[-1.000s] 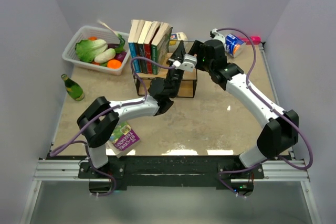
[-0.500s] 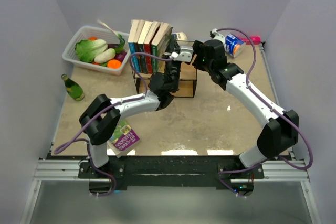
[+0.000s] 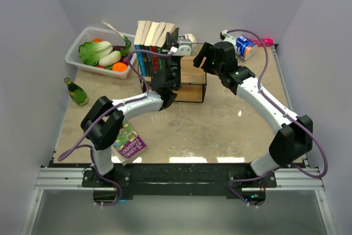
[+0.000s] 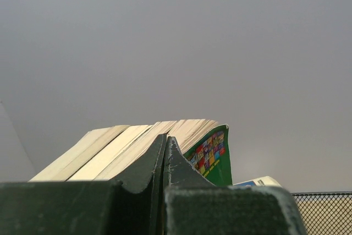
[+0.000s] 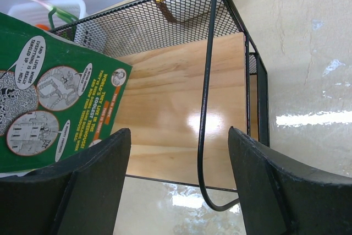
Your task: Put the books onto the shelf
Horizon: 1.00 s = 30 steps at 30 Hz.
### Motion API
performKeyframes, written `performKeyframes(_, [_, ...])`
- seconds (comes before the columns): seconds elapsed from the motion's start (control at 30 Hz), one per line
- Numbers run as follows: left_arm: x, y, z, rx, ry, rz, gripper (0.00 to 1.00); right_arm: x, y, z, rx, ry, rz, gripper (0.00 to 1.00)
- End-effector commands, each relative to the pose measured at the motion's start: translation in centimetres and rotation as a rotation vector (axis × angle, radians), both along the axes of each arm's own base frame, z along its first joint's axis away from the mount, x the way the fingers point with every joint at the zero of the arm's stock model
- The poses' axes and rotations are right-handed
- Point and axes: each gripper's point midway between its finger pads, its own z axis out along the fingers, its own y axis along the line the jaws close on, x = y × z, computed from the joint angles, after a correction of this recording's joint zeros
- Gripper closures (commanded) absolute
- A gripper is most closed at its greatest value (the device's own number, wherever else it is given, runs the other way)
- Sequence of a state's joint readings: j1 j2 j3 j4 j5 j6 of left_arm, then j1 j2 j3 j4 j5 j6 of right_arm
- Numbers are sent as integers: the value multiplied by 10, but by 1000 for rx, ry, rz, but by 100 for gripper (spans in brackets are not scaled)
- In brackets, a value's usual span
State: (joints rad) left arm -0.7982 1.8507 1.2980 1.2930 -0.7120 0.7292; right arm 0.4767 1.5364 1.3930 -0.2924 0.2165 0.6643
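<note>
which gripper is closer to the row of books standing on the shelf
Left. The left gripper is at the books' right end; the right gripper hangs further right, over the shelf's bare board.

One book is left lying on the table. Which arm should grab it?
Probably the left. The book lies beside the left arm's base; the right gripper is open but far across by the shelf. The left gripper is shut, so it must open first.

green book (image 5: 49,97): cut by left edge | books (image 4: 121,147): lower part behind left hand (image 4: 166,141) | shelf (image 3: 193,71): partly behind left arm (image 3: 137,105)
</note>
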Motion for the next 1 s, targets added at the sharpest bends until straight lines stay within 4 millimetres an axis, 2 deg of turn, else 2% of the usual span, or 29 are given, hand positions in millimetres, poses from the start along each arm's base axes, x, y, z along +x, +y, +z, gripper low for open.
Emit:
performKeyframes(0.0, [-12, 29, 42, -98, -88, 51, 100, 3, 0, 8, 1, -25, -1, 25])
performKeyframes(0.13, [-10, 36, 41, -115, -86, 67, 100, 2, 0, 8, 0, -26, -2, 25])
performKeyframes(0.43, [-18, 38, 48, -119, -106, 47, 100, 3, 1, 9, 5, -28, 1, 25])
performKeyframes(0.97, [-40, 21, 60, -90, -135, -41, 100, -5, -4, 34, 28, -63, -6, 23])
